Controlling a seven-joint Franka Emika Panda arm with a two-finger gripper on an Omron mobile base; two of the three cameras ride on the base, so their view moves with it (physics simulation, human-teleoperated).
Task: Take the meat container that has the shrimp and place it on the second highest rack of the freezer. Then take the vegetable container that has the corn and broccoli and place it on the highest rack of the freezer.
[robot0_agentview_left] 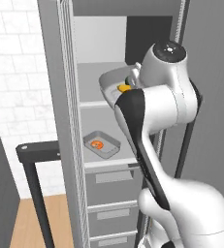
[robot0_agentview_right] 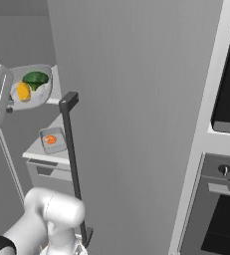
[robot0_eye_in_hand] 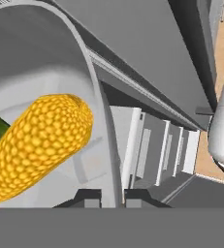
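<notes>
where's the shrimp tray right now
The meat container sits on the freezer's second highest rack, just above the drawer fronts and one shelf below the vegetable container.

Flat, even, shadowless rendered light throughout, no glare; everything is sharp apart from slightly jagged edges.

Readable text: none in any view
Freezer (robot0_agentview_left: 108,184) drawer fronts: plain pale plates, no lettering
Vegetable container (robot0_agentview_right: 34,92): no label or brand on its rim or wall
Meat container (robot0_agentview_left: 102,144): no marking
Oven (robot0_agentview_right: 221,199) front: one knob, no numbers or signs legible beside it
</notes>
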